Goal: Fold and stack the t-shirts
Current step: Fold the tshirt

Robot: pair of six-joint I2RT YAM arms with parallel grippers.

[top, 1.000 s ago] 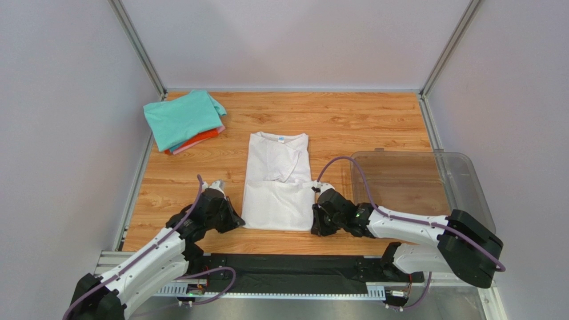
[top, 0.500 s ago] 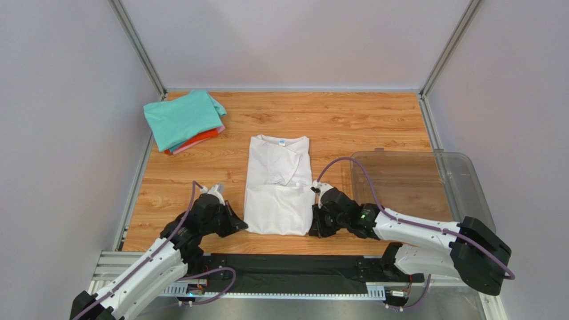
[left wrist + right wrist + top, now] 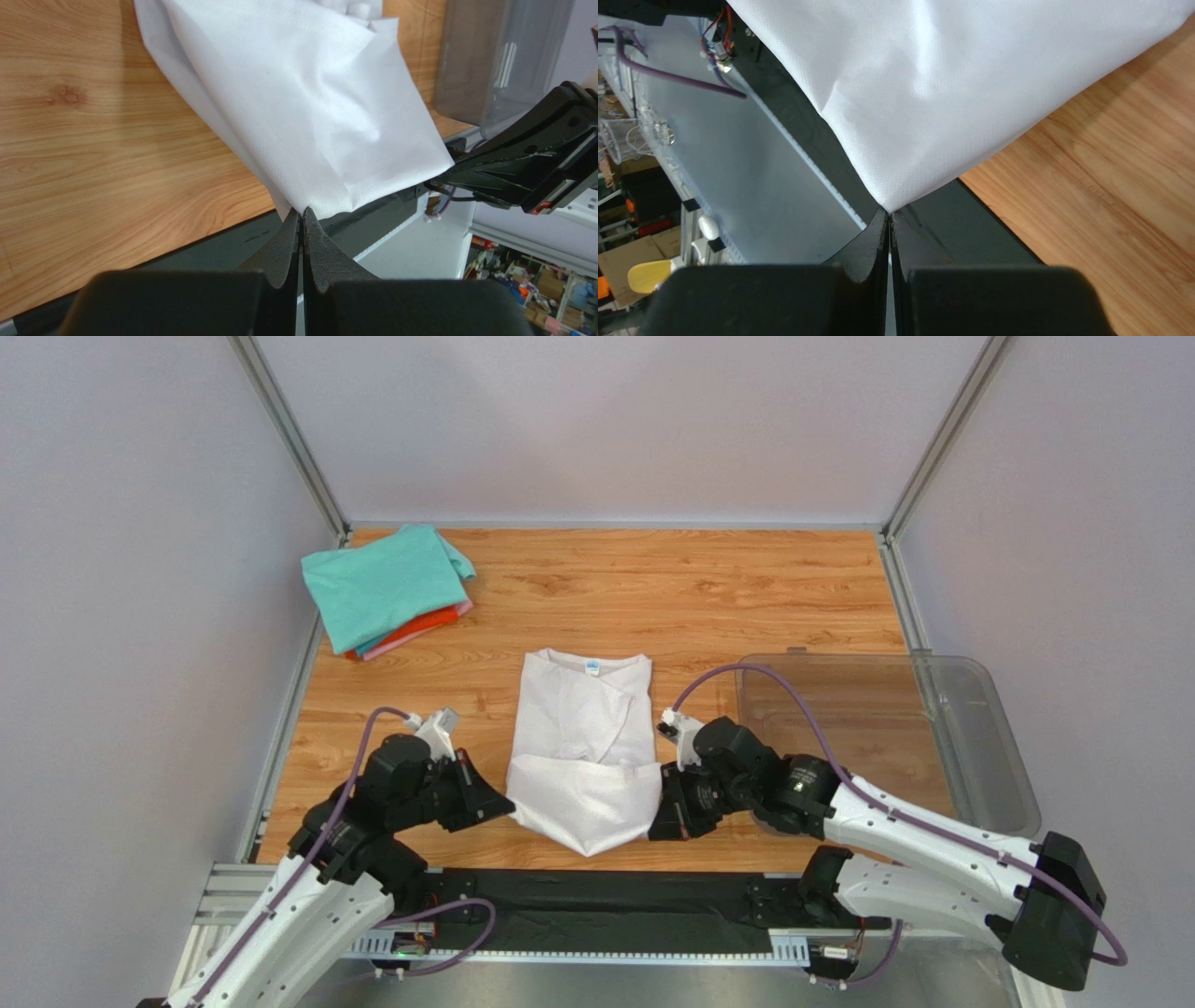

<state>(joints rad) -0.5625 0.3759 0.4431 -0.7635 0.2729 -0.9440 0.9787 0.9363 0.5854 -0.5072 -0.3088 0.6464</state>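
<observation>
Tee [image 3: 585, 756] hem aloft nr table [image 3: 758, 851] edge

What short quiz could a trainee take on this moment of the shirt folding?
1. True or false: the left tool and right tool are each shut on a near corner of the white t-shirt.
2. Which shirt tops the folded pile at the far left? A teal, B pink, C white.
3. Fill in: the clear bin sits on the white t-shirt's ____ side.
Key: 1 true; 2 A; 3 right.
</observation>
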